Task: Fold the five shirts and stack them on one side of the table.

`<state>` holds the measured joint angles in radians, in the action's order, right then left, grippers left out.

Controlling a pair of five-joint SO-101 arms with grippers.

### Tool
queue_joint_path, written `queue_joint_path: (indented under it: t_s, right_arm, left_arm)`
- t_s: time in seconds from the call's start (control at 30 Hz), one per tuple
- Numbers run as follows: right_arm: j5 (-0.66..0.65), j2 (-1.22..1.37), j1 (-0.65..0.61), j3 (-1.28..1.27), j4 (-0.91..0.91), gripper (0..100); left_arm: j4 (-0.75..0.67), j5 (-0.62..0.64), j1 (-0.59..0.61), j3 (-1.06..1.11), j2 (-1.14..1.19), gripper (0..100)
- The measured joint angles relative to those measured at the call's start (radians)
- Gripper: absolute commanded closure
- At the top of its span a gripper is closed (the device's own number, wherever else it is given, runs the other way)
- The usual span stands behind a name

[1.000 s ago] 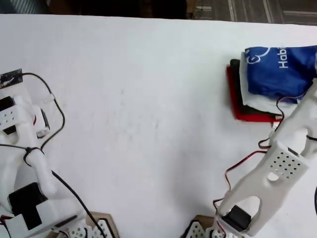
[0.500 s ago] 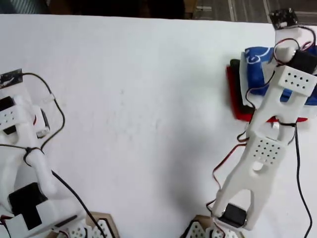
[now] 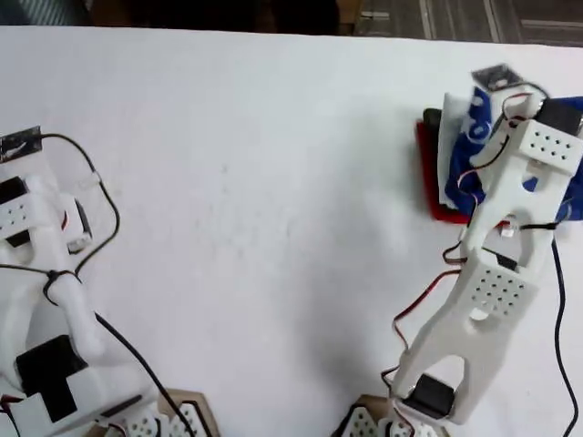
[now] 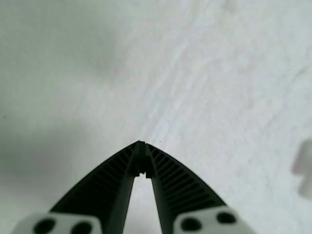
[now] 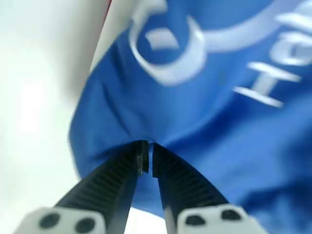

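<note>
The right hand (image 5: 146, 153) pinches a fold of the blue shirt (image 5: 209, 97), which tops the stack of shirts (image 3: 430, 187) at the far right side of the bench (image 3: 273, 182). The left hand (image 4: 141, 156) is clenched on nothing, low over the bench.

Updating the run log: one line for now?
left gripper shut above table | right gripper shut on blue shirt | blue shirt atop stack

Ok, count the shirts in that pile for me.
4, piled together: blue shirt on top, white shirt beneath, then dark shirt, red shirt lowest. Others may be hidden between.
</note>
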<state>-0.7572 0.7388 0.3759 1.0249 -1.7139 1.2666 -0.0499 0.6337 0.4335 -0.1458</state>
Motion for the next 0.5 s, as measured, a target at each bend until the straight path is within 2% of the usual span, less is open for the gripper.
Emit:
queue_joint_path:
  t_s: [0.27,0.5]
  right_arm:
    - [0.190,-0.041,0.043,0.110,0.242,97.9]
    - [0.219,0.147,0.149,0.091,0.585,97.9]
  left_arm:
    - [0.000,-0.002,0.000,0.000,0.000,97]
    - [0.000,-0.002,0.000,0.000,0.000,97]
